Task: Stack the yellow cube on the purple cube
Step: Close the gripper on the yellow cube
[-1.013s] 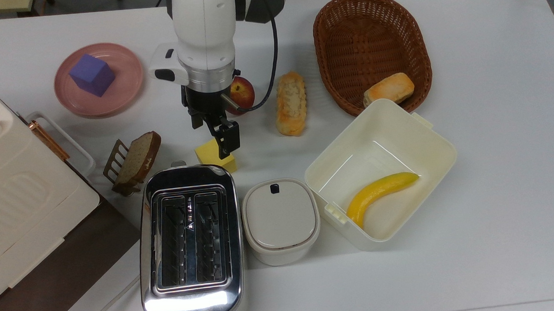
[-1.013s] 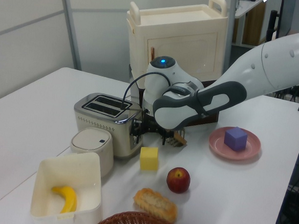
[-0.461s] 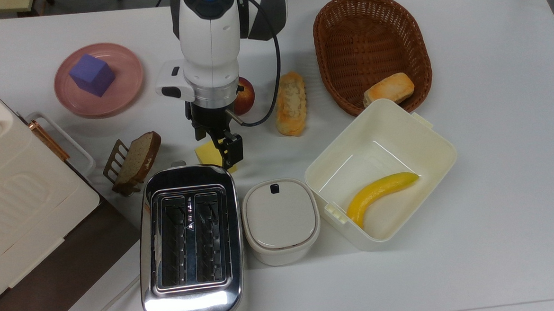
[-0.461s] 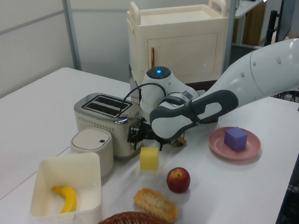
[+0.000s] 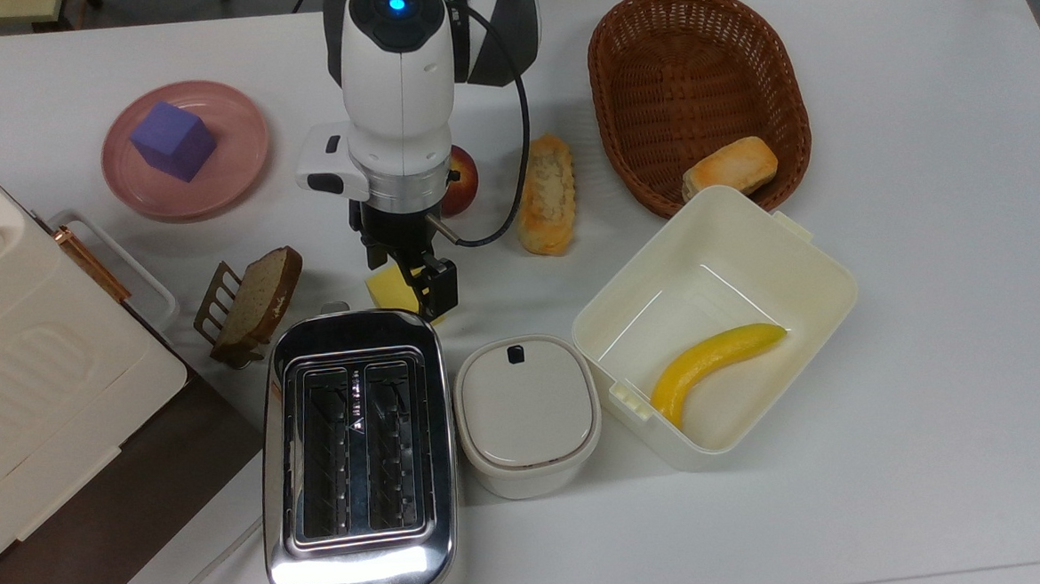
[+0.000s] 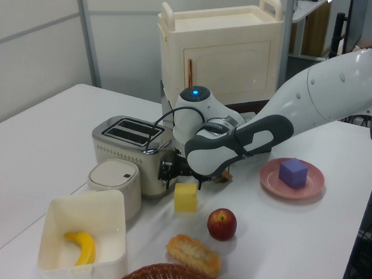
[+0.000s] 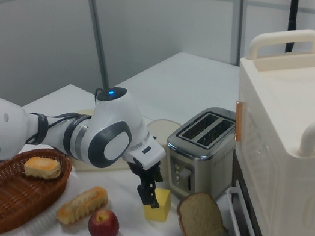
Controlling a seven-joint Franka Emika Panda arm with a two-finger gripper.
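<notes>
White tabletop below, and the gripper is low with its fingers spread either side of the yellow cube beside the toaster, while the purple cube sits well apart on a pink plate.

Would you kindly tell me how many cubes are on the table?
2. The purple cube sits on the pink plate; the yellow cube stands on the table beside the toaster, under the claw.
</notes>
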